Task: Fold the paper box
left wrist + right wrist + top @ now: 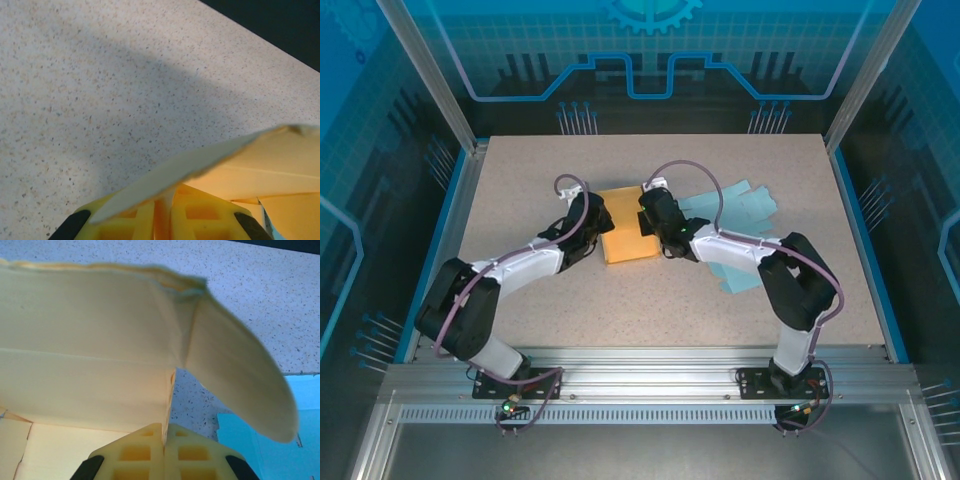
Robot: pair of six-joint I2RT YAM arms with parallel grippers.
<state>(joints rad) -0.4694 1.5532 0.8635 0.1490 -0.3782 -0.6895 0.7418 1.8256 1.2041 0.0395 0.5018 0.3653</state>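
1. Near the middle of the tabletop (520, 180), a little toward the far side, lies the paper box (625, 240). From the top camera it reads as a roughly square piece of orange-yellow card.
2. Close up, the card is pale yellow and matte, with soft creases between panels and slightly ragged edges.
3. From the right wrist camera the box is partly raised. A broad wall (85, 375) stands across the view with a horizontal crease through it. A floor panel lies at lower left, and a rounded flap (240, 380) curls away to the right of a vertical fold.
4. From the left wrist camera a thin panel edge (200, 162) runs diagonally from lower left up to the right. More yellow panels sit behind it at the right.
5. At the box's left edge sits the left tool (600, 225). In its own wrist view the yellow fingers (195, 217) stand almost together, with that thin card edge passing in front of them.
6. At the box's right edge sits the right tool (652, 222). In its wrist view the fingers (135, 455) are pressed together, and the wall's lower edge runs down into the seam between them. It is closed on the box.
7. Just right of the box, blue paper sheets (740, 215) lie flat on the tabletop, partly beneath the right arm.
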